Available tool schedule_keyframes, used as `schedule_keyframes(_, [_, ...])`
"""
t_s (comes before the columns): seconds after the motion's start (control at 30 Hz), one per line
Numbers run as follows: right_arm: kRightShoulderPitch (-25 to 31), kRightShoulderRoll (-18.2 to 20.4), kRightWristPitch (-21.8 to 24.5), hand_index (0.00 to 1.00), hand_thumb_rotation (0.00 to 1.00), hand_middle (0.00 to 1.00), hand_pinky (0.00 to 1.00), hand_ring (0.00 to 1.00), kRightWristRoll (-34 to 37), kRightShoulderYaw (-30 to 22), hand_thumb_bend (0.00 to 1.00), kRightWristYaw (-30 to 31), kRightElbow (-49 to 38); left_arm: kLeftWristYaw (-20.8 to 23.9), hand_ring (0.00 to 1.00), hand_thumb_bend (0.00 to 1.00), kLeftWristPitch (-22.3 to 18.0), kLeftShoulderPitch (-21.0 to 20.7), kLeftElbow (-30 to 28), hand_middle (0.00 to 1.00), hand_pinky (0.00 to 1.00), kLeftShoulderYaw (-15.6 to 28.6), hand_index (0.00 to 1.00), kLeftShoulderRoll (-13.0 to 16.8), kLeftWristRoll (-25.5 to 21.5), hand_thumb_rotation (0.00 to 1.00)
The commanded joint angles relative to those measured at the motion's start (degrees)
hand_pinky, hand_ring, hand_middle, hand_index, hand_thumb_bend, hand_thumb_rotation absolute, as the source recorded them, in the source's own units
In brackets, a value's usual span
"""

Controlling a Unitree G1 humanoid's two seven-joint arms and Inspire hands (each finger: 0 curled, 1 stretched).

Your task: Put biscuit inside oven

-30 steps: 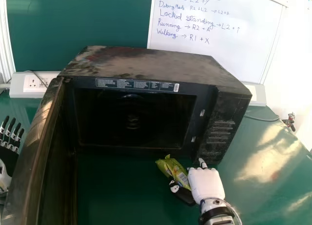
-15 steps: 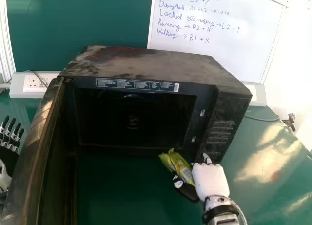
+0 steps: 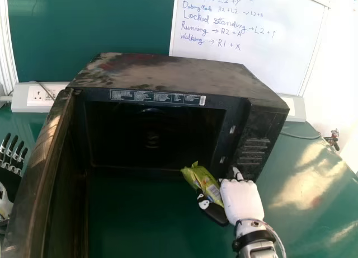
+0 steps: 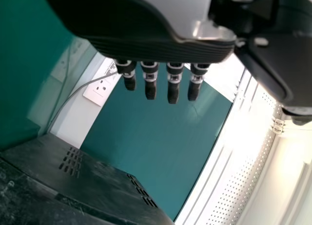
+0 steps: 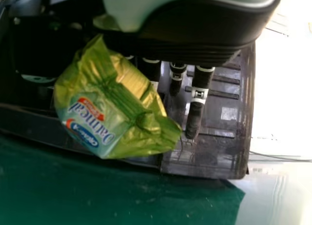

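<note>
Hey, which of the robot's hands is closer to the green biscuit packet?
The right. The right hand is holding the packet in front of the oven, while the left hand is farther off, beyond the open door.

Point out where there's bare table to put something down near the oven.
The green table looks bare between the open oven door and the right hand, and again to the right of the oven. It's crowded at the oven's front right corner, where that hand holds the biscuit packet.
</note>
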Motion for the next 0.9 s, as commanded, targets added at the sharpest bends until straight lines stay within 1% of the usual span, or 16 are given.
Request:
schedule_keyframes(0.0, [-1.27, 0.26, -0.20, 0.48, 0.00, 0.50, 0.53, 0.55, 0.62, -0.35, 0.53, 0.13, -0.64, -0.48, 0.75, 0.00, -0.46, 1.50, 1.78, 0.81, 0.87, -0.15, 0.97, -1.92, -0.24, 0.00])
schedule_keyframes(0.07, [-1.59, 0.35, -0.32, 0.49, 0.00, 0.49, 0.52, 0.55, 0.91, -0.18, 0.53, 0.41, -0.54, -0.96, 0.76, 0.00, -0.27, 1.49, 1.86, 0.82, 0.96, -0.13, 0.98, -1.82, -0.50, 0.00])
schedule_keyframes(0.1, [-1.81, 0.38, -0.39, 0.49, 0.00, 0.49, 0.52, 0.54, 1.05, -0.08, 0.53, 0.67, -0.48, -0.84, 0.76, 0.00, -0.20, 1.50, 1.76, 0.82, 0.97, -0.11, 0.98, -1.87, -0.51, 0.00])
schedule_keyframes(0.13, [-2.05, 0.36, -0.49, 0.50, 0.00, 0.49, 0.51, 0.53, 1.07, 0.05, 0.53, 0.97, -0.39, -0.72, 0.75, 0.00, -0.11, 1.51, 1.70, 0.81, 0.93, -0.09, 0.97, -1.91, -0.50, 0.00])
schedule_keyframes(0.2, [-2.55, 0.48, -0.64, 0.50, 0.00, 0.49, 0.53, 0.54, 1.29, 0.30, 0.53, 1.60, -0.38, -0.71, 0.75, 0.00, -0.23, 1.53, 1.75, 0.81, 0.90, -0.07, 0.97, -1.91, -0.38, 0.00])
schedule_keyframes(0.23, [-2.80, 0.61, -0.63, 0.49, 0.00, 0.49, 0.55, 0.55, 1.19, 0.47, 0.53, 1.84, -0.41, -0.65, 0.74, 0.00, -0.41, 1.55, 1.75, 0.81, 0.86, -0.09, 0.97, -1.95, -0.25, 0.00])
schedule_keyframes(0.3, [-3.27, 0.72, -0.92, 0.48, 0.00, 0.50, 0.55, 0.56, 0.80, 0.91, 0.53, 1.34, -0.20, -0.19, 0.74, 0.00, -0.67, 1.78, 1.22, 0.81, 0.84, -0.24, 0.97, -2.18, 0.09, 0.00])
schedule_keyframes(0.37, [-3.81, 0.77, -1.27, 0.49, 0.00, 0.49, 0.55, 0.56, 0.35, 1.38, 0.53, 0.50, 0.26, 0.02, 0.74, 0.00, -0.57, 1.92, 0.86, 0.80, 0.84, -0.35, 0.96, -2.26, 0.19, 0.00])
schedule_keyframes(0.4, [-4.08, 0.71, -1.50, 0.50, 0.00, 0.49, 0.54, 0.55, 0.13, 1.60, 0.52, 0.03, 0.46, 0.02, 0.74, 0.00, -0.50, 1.93, 0.76, 0.81, 0.86, -0.38, 0.96, -2.29, 0.14, 0.00])
schedule_keyframes(0.5, [-4.95, 0.69, -1.84, 0.51, 0.00, 0.48, 0.53, 0.55, -0.16, 2.03, 0.52, -0.12, 0.60, 0.35, 0.74, 0.00, -0.31, 1.94, 0.55, 0.80, 0.84, -0.39, 0.96, -2.42, 0.05, 0.00])
schedule_keyframes(0.57, [-5.82, 0.61, -2.05, 0.50, 0.00, 0.49, 0.53, 0.55, -0.84, 2.38, 0.53, 0.36, 0.66, -0.11, 0.74, 0.00, -0.08, 1.84, 0.69, 0.81, 0.86, -0.31, 0.96, -2.41, -0.37, 0.00])
schedule_keyframes(0.67, [-7.23, 0.25, -2.97, 0.52, 0.00, 0.47, 0.50, 0.53, -0.83, 2.87, 0.52, 0.08, 0.93, -0.47, 0.74, 0.00, -0.23, 1.77, 1.16, 0.81, 0.88, -0.29, 0.97, -2.21, -0.34, 0.00])
schedule_keyframes(0.73, [-8.14, 0.01, -3.97, 0.53, 0.00, 0.46, 0.48, 0.50, -0.58, 3.14, 0.52, -1.27, 1.49, -0.05, 0.74, 0.00, -0.24, 1.81, 1.14, 0.80, 0.84, -0.31, 0.96, -2.22, -0.11, 0.00])
schedule_keyframes(0.8, [-8.88, 0.05, -4.85, 0.53, 0.00, 0.45, 0.46, 0.47, -0.10, 3.27, 0.52, -2.43, 1.88, -0.09, 0.74, 0.00, -0.03, 1.77, 1.17, 0.80, 0.82, -0.26, 0.96, -2.24, -0.30, 0.00])
schedule_keyframes(0.87, [-9.56, 0.35, -5.40, 0.54, 0.00, 0.44, 0.47, 0.47, 0.50, 3.40, 0.52, -2.71, 2.00, 0.08, 0.74, 0.00, -0.14, 1.92, 0.86, 0.80, 0.84, -0.36, 0.96, -2.33, -0.13, 0.00])
